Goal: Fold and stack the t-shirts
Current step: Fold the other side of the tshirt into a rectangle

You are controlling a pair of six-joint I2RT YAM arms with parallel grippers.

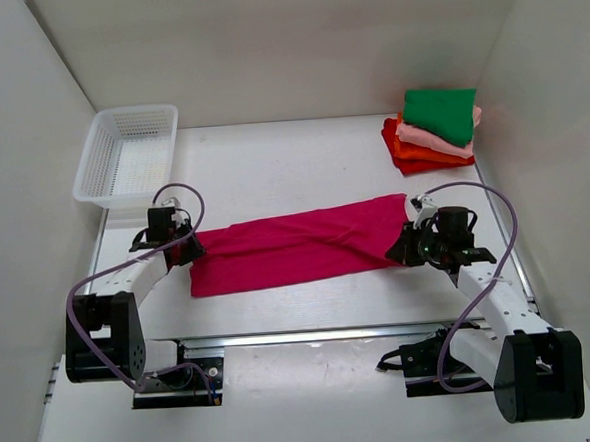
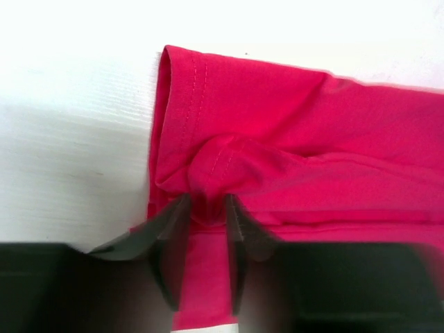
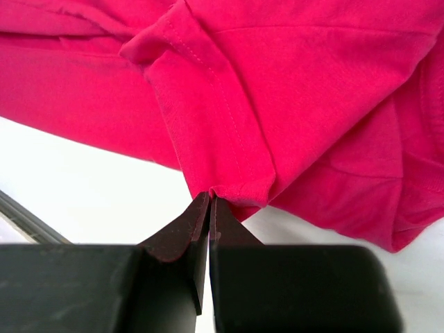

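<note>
2 grippers: left gripper (image 2: 206, 208) jaws narrowly apart, cloth bunched btwn; right gripper (image 3: 209, 201) pinched shut on hem. 1 magenta shirt (image 1: 296, 243), long wrinkled band across mid table (image 1: 271, 162), btwn them. Far right: 4 folded shirts (image 1: 438, 130) stacked, green on top. Far left: 1 basket (image 1: 99, 163).

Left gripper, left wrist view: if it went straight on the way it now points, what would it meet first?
The magenta t-shirt: its bunched hem sits right at the tips of the left gripper, with cloth lying between the jaws. How far the shirt lies beyond that is unclear.
</note>
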